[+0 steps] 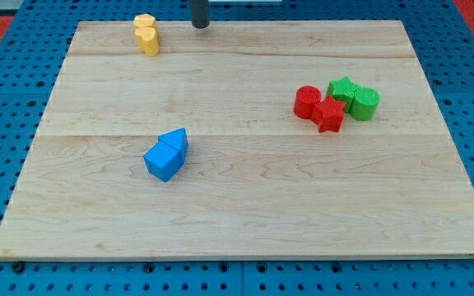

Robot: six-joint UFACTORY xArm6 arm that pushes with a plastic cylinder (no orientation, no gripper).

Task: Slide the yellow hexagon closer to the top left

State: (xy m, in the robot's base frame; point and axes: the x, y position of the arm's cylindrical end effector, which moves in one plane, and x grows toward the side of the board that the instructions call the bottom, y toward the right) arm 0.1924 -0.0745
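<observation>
Two yellow blocks stand touching at the board's top left: a yellow hexagon (144,22) at the very top edge and a second yellow block (148,40) just below it, its shape unclear. My tip (200,25) is at the board's top edge, to the right of the yellow pair with a clear gap between, touching nothing.
A blue triangle (175,140) and a blue cube (162,161) touch at centre left. At the right sit a red cylinder (307,101), a red star (329,114), a green star (343,90) and a green cylinder (365,103), clustered together. The wooden board (245,205) lies on a blue pegboard.
</observation>
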